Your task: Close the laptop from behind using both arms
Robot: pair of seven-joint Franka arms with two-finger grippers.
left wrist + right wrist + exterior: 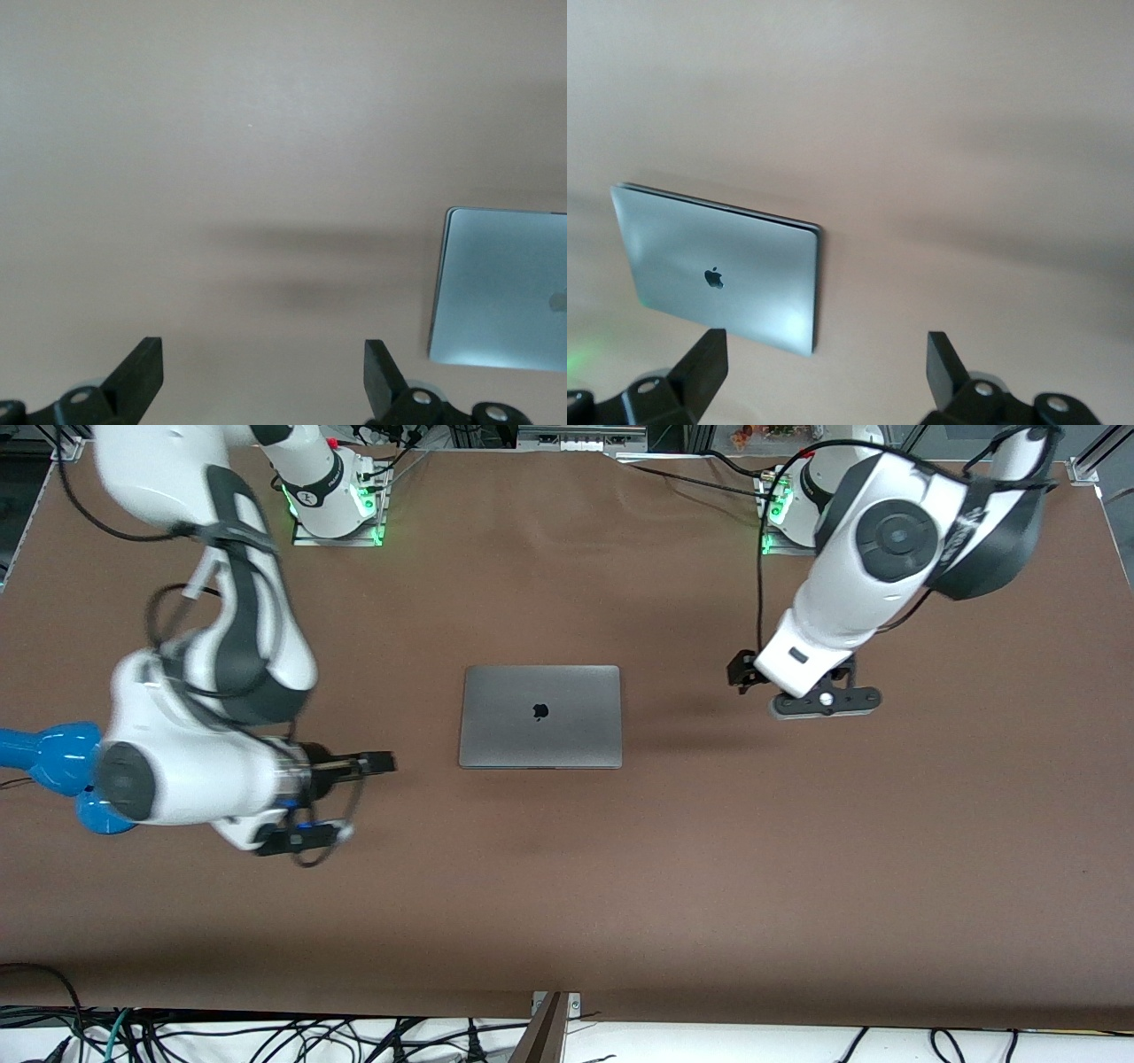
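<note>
Right gripper (pixel 341 797) was over bare table (pixel 567 921) toward the right arm's end, about midway front to back, fingers (pixel 700 363) spread wide, holding nothing. Laptop (pixel 540 716) lay mid-table, lid flat down, logo up; looked fully closed. Left gripper (pixel 826 701) was over the table toward the left arm's end, well apart from the laptop, fingers (pixel 142 372) apart and empty too. Judged the closing step done and both arms clear. Next move likely just calls for parking them without clipping the lid.
</note>
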